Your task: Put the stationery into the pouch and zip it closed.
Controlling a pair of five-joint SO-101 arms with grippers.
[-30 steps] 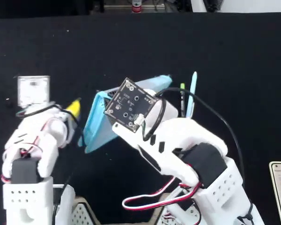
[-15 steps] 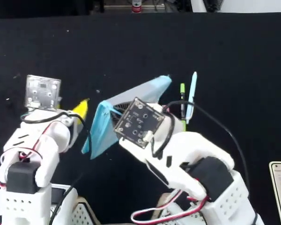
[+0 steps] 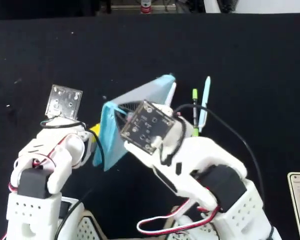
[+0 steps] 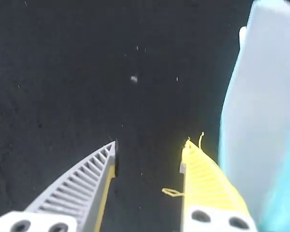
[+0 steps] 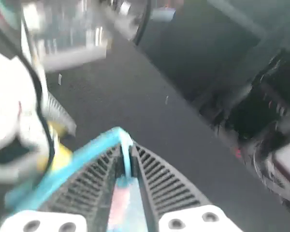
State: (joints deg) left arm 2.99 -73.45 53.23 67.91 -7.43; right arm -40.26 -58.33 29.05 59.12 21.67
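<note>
Grips pouch [image 3: 140, 97] edge in clenched right fingers [image 5: 162, 181], tilted up. Spreads left fingers [image 4: 203, 176] just beside it, nearer than before.

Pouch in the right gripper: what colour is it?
Light blue; the pouch shows best in the high view.

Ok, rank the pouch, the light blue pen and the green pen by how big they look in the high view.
1. pouch, clearly the largest.
2. light blue pen.
3. green pen, which looks slightly shorter and thinner. Its lower end is hidden, so the two pens are close.
</note>
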